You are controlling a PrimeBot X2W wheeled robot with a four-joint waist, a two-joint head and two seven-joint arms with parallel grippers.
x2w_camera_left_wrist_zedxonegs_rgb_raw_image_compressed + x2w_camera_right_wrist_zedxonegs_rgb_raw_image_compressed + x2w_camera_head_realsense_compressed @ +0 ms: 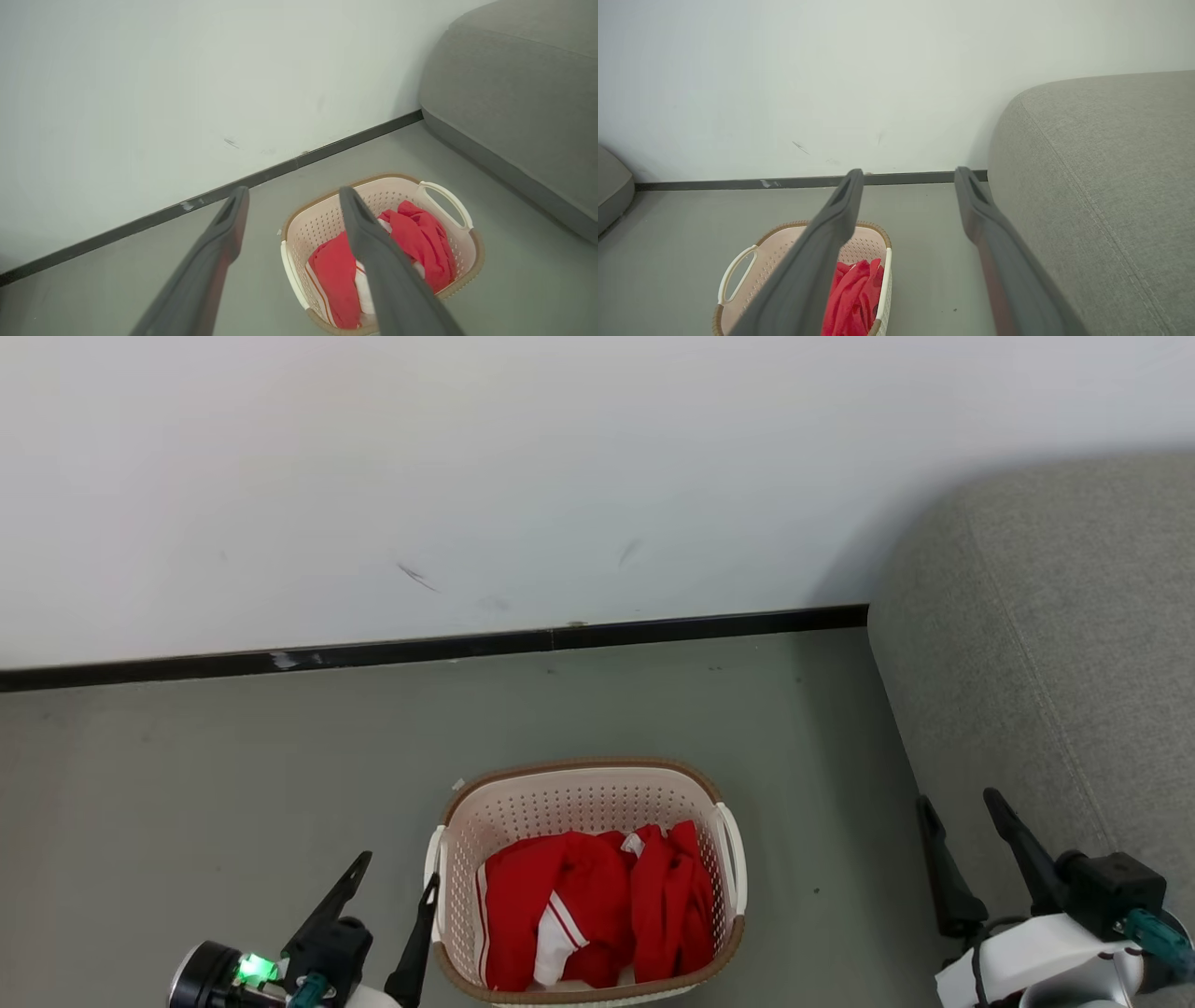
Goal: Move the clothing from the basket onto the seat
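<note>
Clothing (597, 905) in basket (569, 807), apparently untouched, between left fingers (341, 894) and right fingers (1019, 840), both wide-spread, empty.

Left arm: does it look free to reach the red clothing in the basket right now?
Probably yes: the left gripper hangs open just beside the basket, whose top is uncovered, with nothing over the clothing.

red clothing (597, 915) crumpled in basket (579, 798), beside seat (1046, 644)

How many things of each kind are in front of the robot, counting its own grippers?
basket: 1
red garments: 2, as far as the folds show
seat: 1
grippers, left gripper and right gripper, both open: 2
Total: 6
</note>
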